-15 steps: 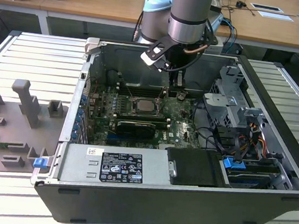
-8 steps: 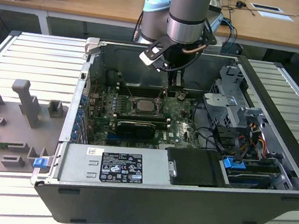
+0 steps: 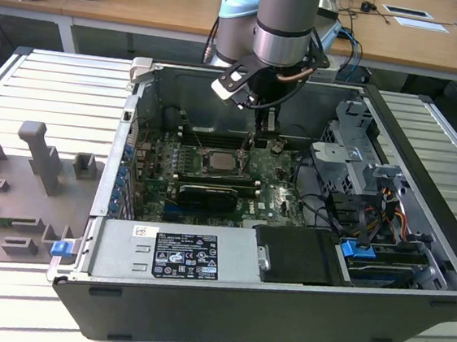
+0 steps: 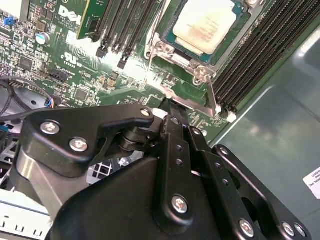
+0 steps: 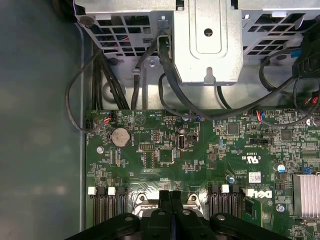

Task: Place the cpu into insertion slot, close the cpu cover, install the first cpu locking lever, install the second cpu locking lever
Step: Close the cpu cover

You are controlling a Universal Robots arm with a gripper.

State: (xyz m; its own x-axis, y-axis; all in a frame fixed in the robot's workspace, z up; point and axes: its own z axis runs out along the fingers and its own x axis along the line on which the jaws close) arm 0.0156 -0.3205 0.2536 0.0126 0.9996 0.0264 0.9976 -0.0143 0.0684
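Exterior view: the gripper hangs inside the open computer case, with the cpu just beside it toward the exterior view's left. Second wrist view: the cpu lies flat in the insertion slot, just beyond the gripper, whose tip is at a silvery bar on the slot's edge. First wrist view: the gripper has its fingers pressed together.

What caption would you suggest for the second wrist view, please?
Closed gripper above the green board, beside a metal lever, with the chip seated in its socket.
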